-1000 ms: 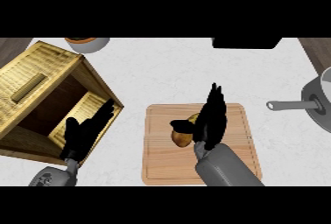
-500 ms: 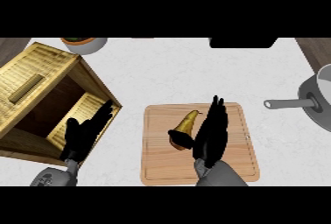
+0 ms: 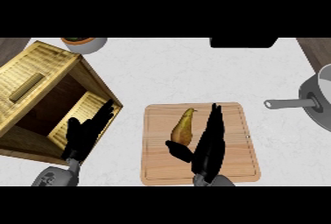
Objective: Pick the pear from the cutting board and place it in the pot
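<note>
Head view shows the pear [image 3: 183,130] lying on the cutting board [image 3: 239,162], a little left of the board's middle. Its long axis runs near to far, leaning slightly right: the narrow stem end points away from the robot, and the fat end sits nearest the robot.

The right hand [image 3: 208,144] stands just to the right of the pear, fingers straight and stretched far along the board, roughly parallel to the fruit. Its thumb sticks out to the left, close under the pear's fat end; whether it touches the skin I cannot quite tell from this steep angle. The hand is open and holds nothing.

So the pear lies to the left of the right hand's palm, in the gap between fingers and thumb. Closing the hand leftward around the fat lower half looks like the natural grasp.

The left hand [image 3: 87,133] rests open at the near left, over the edge of the wooden box [image 3: 32,83], well apart from the pear. The right hand is clearly nearer.

The pot [image 3: 318,101] sits at the far right edge, its handle pointing left toward the board.
</note>
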Robot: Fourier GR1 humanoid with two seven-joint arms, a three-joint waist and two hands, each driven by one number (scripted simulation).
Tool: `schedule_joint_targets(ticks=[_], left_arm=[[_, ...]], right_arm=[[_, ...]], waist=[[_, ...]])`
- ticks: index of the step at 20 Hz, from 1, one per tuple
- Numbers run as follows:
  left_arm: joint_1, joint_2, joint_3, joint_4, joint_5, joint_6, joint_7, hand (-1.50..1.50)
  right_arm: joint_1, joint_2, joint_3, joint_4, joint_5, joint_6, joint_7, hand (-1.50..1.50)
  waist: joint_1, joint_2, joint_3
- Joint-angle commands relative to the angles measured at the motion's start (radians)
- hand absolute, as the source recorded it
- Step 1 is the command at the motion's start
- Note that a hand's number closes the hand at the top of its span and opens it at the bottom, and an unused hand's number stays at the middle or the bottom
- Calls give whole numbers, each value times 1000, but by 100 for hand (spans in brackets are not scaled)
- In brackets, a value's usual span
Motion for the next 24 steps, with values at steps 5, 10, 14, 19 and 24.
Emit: schedule_joint_targets(ticks=[5, 10, 14, 19, 24], left_arm=[[-7, -11, 19, 7, -1, -20, 11, 0], [70, -1, 8, -32, -24, -33, -17, 0], [-22, -11, 45, -1, -27, -34, 16, 0], [-10, -15, 74, 31, -24, -76, -27, 0], [42, -67, 20, -25, -77, -26, -4, 0]], right_arm=[[50, 6, 32, 27, -162, -285, -31, -150], [1, 6, 35, 195, -371, -445, -198, -150], [-33, -15, 17, 250, -569, -467, -394, -150], [-45, -14, 71, 358, -730, -435, -591, 150], [-68, 5, 98, 383, -883, -522, -757, 150]], waist=[[3, 2, 0], [20, 6, 2], [10, 6, 2], [9, 6, 1], [20, 7, 3]])
